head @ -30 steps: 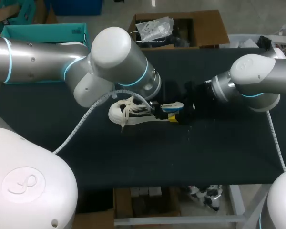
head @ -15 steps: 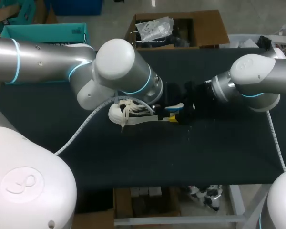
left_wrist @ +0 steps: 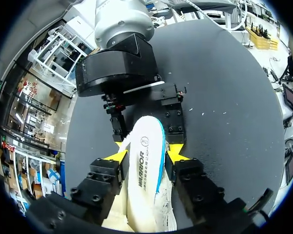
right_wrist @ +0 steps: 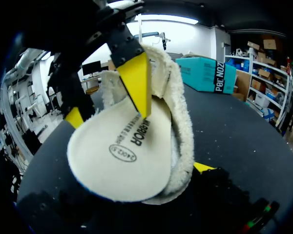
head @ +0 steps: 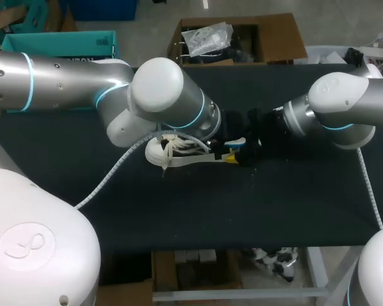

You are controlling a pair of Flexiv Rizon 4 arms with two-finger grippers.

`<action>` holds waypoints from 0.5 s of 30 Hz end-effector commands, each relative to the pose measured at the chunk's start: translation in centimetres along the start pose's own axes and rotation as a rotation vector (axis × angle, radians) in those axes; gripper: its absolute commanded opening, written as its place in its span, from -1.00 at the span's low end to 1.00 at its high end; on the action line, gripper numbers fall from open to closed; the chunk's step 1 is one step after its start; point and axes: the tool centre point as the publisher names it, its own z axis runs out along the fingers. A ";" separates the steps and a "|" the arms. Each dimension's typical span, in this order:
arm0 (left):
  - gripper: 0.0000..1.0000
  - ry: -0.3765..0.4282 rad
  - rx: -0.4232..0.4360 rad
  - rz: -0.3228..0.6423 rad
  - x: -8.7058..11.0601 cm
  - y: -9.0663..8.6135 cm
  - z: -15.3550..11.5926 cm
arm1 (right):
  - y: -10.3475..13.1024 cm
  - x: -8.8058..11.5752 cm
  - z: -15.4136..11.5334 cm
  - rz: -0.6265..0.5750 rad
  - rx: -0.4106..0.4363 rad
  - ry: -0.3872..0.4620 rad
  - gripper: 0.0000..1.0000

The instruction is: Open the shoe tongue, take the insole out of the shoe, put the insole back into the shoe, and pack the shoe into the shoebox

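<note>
Though hidden from the head view, left tool (left_wrist: 145, 155) seemingly is closing on the insole (left_wrist: 147, 139).

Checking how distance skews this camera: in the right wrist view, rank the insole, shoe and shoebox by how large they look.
Insole, close to the camera
Shoe, partly hidden behind it
Shoebox, small only through distance

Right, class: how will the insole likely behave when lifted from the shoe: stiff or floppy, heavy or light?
Probably floppy: the insole looks thin, a slim sheet between the still-open fingers of the left gripper. Likely light for the same reason. The shoe has a fleecy lining that may drag on it.
</note>
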 end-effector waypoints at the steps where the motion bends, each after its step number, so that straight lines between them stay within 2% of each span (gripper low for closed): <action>1: -0.15 -0.016 -0.004 -0.011 -0.2 -0.3 0.5 | -0.8 -0.3 0.8 -0.002 -0.003 0.000 -1.00; 15: -0.54 -0.043 -0.013 -0.037 -1.1 -0.4 0.7 | -0.8 -0.3 0.8 -0.002 -0.003 0.000 -1.00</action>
